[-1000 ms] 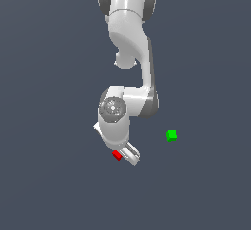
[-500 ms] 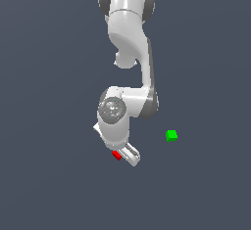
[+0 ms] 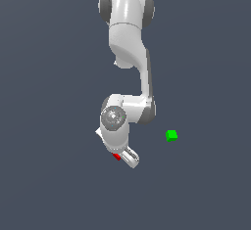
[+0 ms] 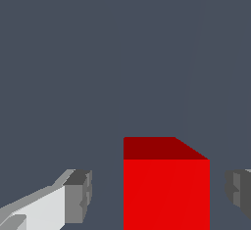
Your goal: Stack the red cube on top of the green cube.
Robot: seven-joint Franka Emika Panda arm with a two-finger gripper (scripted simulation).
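The red cube sits between my two fingers in the wrist view, with a gap to the fingertip on each side. In the exterior view only a sliver of the red cube shows under the white hand. My gripper is open around it, low over the grey floor. The green cube lies apart on the floor, toward the exterior view's right of my gripper and slightly farther up in that view. It is out of the wrist view.
The white arm reaches down from the top of the exterior view over the plain grey floor. No other objects show.
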